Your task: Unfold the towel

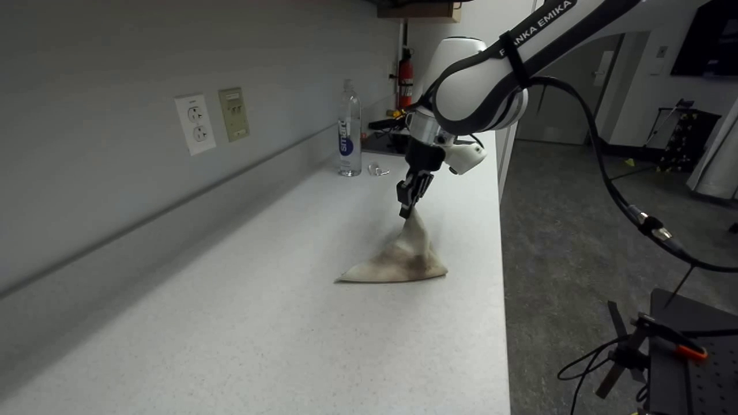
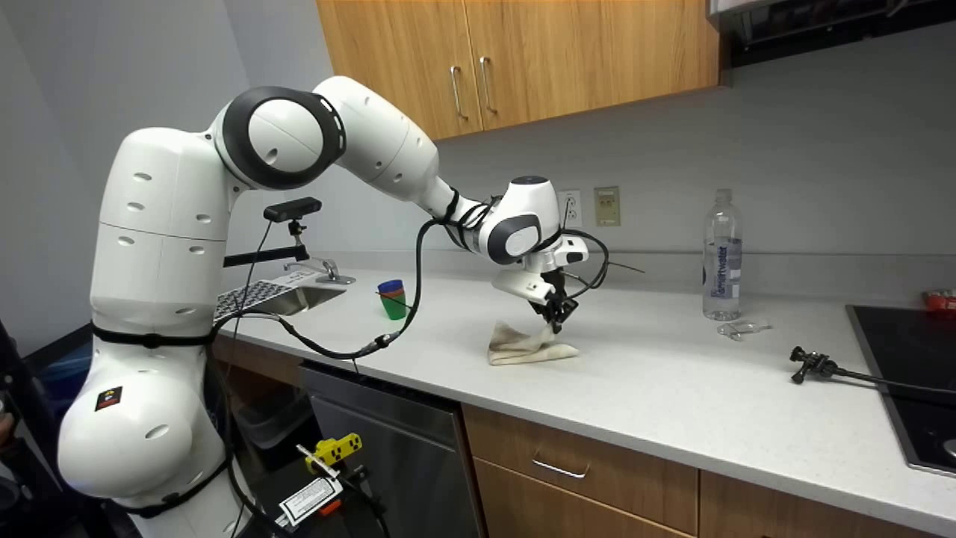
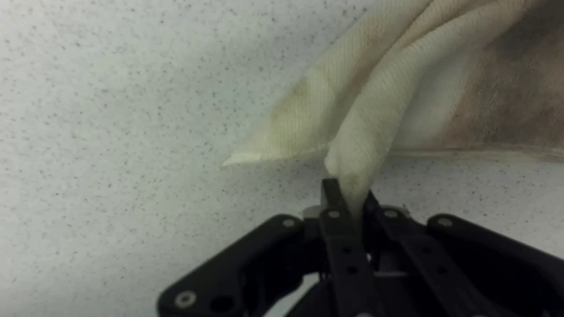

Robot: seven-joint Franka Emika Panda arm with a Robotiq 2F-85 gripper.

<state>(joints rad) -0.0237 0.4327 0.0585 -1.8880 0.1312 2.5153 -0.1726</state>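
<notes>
One towel (image 1: 398, 262): pinched by one end in the nearly closed gripper (image 3: 351, 198), touching the desk (image 1: 277, 340) below the gripper.

- We take this for a kitchen: in an exterior view, a sink (image 2: 305, 300) with a faucet (image 2: 334, 279) is set into the long pale desk (image 2: 650, 359), and a black cooktop (image 2: 907, 344) sits farther along.
- Above it we see wooden wall cabinets (image 2: 567, 67) and part of what looks like a range hood (image 2: 806, 28); below, wooden drawers (image 2: 635, 478) and a steel-grey appliance front (image 2: 418, 459).
- Alongside we find lab-like gear: a robot arm (image 2: 157, 246) and a camera (image 2: 293, 209) on a bracket (image 2: 261, 256).
- Whether a home, office or lab holds this kitchen, we cannot tell.
</notes>
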